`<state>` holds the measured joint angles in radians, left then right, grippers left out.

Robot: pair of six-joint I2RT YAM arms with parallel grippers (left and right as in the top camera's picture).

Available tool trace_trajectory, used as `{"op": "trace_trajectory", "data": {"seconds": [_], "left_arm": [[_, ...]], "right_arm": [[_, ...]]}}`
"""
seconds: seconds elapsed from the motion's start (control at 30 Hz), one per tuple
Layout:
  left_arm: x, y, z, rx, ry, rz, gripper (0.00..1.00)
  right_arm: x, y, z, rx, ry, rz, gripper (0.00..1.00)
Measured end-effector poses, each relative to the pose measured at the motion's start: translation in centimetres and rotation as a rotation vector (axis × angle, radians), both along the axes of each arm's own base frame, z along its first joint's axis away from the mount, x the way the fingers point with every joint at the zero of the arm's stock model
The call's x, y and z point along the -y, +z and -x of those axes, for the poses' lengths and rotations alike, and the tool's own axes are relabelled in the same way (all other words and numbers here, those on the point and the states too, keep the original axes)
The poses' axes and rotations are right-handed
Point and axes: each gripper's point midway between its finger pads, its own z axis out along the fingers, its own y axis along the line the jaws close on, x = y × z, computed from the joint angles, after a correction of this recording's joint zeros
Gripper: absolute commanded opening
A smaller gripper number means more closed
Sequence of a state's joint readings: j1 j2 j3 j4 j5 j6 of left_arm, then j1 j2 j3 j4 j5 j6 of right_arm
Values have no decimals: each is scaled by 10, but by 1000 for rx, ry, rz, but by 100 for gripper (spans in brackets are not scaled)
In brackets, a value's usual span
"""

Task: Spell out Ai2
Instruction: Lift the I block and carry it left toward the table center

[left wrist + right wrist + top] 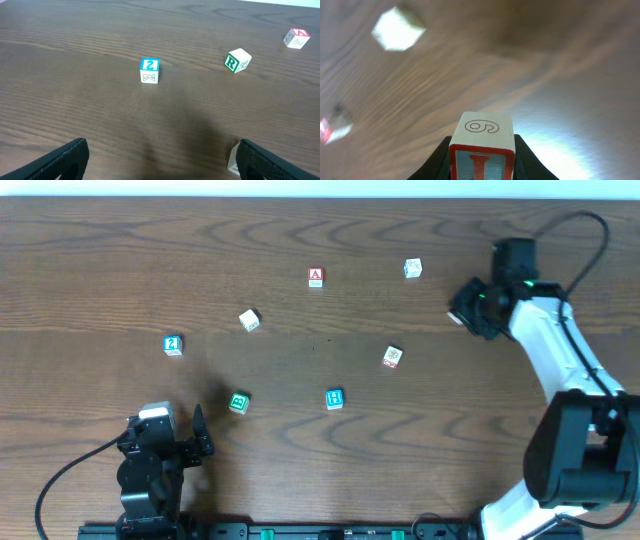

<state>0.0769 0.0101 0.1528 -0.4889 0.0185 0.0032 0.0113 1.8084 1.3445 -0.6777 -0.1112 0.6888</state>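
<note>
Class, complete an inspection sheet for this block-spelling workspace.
Surface: dark wood-grain table, cubes scattered.
Job's things: red-lettered A wooden cube and blue 2 wooden cube, both loose; red I wooden cube, 6 on top, held.
Clutter: green R cube, blue H cube, green-marked cube, two pale cubes, unreadable.
Grippers: left gripper open, empty; right gripper shut on the I cube.
Cables: black cable trailing from each arm.
Surroundings: white strip along far edge; black rail at near edge.

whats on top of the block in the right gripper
Nothing is stacked on the block; its top face shows only a red outlined 6 or 9. Dark fingers of the right gripper cover its lower sides, and its underside is out of view.
</note>
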Motion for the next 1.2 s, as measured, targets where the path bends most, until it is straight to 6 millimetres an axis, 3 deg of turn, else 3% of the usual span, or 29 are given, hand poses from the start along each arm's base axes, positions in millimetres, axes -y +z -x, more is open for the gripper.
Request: {"op": "trace_trajectory", "data": {"seconds": [0.17, 0.37, 0.6, 0.83, 1.2], "left_arm": [[0, 0, 0, -1, 0, 0, 95], [0, 0, 0, 0, 0, 0, 95], [0, 0, 0, 0, 0, 0, 95], [0, 0, 0, -1, 0, 0, 95], [0, 0, 0, 0, 0, 0, 95]], "right_arm": [[-81, 22, -3, 75, 313, 79, 2], [-153, 22, 23, 97, 595, 170, 1], [-194, -9, 32, -18, 789, 264, 1], [-241, -11, 22, -31, 878, 332, 1], [-247, -43, 19, -107, 708, 238, 2]]}}
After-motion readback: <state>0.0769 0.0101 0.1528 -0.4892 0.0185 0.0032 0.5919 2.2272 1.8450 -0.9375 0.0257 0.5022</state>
